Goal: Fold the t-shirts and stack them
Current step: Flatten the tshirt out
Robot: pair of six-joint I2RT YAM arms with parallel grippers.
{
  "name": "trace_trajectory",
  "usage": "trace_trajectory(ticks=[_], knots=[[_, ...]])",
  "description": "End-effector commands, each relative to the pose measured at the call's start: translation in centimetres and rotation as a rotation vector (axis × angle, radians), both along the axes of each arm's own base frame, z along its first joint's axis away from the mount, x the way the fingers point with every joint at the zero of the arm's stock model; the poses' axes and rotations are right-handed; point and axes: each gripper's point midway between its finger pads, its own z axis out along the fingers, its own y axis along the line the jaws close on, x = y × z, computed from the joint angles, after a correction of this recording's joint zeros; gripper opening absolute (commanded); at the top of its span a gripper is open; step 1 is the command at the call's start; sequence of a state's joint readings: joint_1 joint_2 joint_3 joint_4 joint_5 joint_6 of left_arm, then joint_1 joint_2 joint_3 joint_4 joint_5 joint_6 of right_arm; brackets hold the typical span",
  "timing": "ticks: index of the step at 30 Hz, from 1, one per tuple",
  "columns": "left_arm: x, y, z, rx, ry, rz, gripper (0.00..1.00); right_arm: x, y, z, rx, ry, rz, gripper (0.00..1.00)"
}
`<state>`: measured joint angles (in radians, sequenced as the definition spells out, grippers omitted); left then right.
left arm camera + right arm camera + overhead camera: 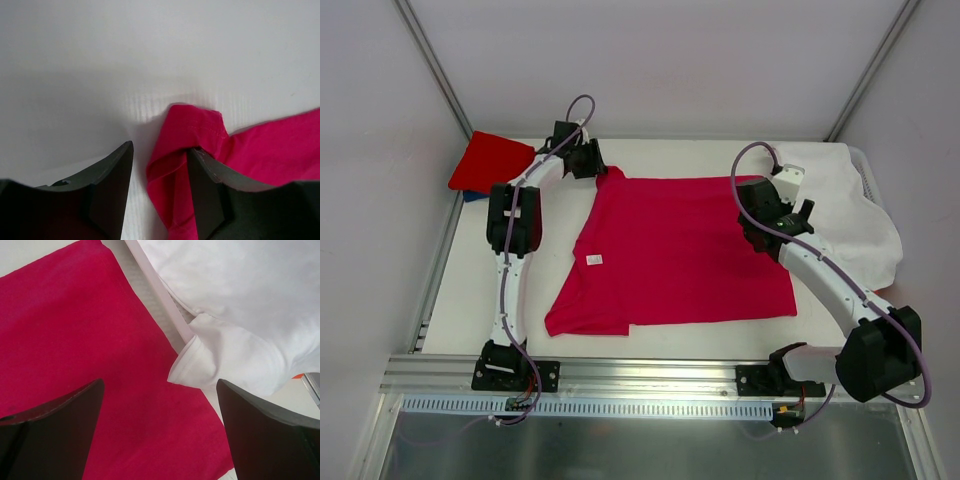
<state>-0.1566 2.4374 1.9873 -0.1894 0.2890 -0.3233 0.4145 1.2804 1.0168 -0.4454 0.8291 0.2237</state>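
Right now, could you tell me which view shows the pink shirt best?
The top view: the whole pink shirt shows there. Left wrist shows only a bunched corner between its fingers; right wrist an edge beside white cloth.

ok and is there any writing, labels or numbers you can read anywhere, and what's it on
No text can be read in any view.
The white neck tag on the crimson-pink t-shirt: too small to read, if it carries print at all.
The folded red t-shirt and the white cloth: no writing visible.
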Motion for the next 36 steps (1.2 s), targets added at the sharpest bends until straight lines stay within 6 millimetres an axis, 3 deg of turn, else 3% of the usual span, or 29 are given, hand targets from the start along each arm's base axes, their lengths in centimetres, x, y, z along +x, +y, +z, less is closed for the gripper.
trace_trajectory(ticks=[1, 6, 9, 13, 17, 19, 22, 26, 31, 33, 34, 36], knots=[[-0.5, -2.9, 1.5, -0.046, -0.011, -0.072, 0.47, 0.3, 0.0, 0.6, -0.005, -0.026, -0.006, 1.0], [-0.9, -3.9, 1.4, -0.052, -0.005, -0.09, 0.45, 0.2, -0.1, 0.8, -0.008, -0.033, -0.01, 0.99], [-0.9, -4.2, 1.3, -0.054, -0.004, -0.093, 0.34, 0.2, -0.1, 0.7, -0.005, -0.031, -0.007, 0.99], [-0.9, -4.2, 1.4, -0.043, -0.002, -0.084, 0.01, 0.1, -0.1, 0.7, -0.007, -0.032, -0.01, 0.99], [-1.0, -3.6, 1.5, 0.026, -0.014, -0.073, 0.0, 0.0, -0.2, 0.8, -0.007, -0.036, -0.01, 0.99], [-1.2, -3.3, 2.5, 0.071, -0.033, -0.079, 0.0, 0.0, -0.3, 0.8, -0.006, -0.035, -0.011, 1.0], [-1.3, -2.4, 4.8, 0.167, -0.071, -0.087, 0.0, 0.0, -0.2, 0.6, -0.001, -0.032, -0.006, 0.99], [-0.9, -1.0, 9.4, 0.321, -0.147, -0.103, 0.0, 0.1, 0.1, 0.4, 0.005, -0.025, 0.003, 0.99], [-1.8, -1.4, 12.8, 0.622, -0.249, -0.222, 0.0, 0.5, 0.7, -0.4, 0.02, -0.007, 0.018, 0.99], [-1.8, -1.3, 12.7, 0.778, -0.266, -0.254, 0.0, 0.6, 0.9, -0.8, 0.025, 0.003, 0.024, 0.99], [-1.9, -2.5, 12.8, 0.887, -0.301, -0.338, 0.0, 0.7, 1.0, -0.8, 0.03, 0.005, 0.027, 0.99], [-1.3, -2.7, 10.9, 1.031, -0.286, -0.397, 0.0, 0.7, 1.1, -1.0, 0.031, 0.008, 0.029, 0.99]])
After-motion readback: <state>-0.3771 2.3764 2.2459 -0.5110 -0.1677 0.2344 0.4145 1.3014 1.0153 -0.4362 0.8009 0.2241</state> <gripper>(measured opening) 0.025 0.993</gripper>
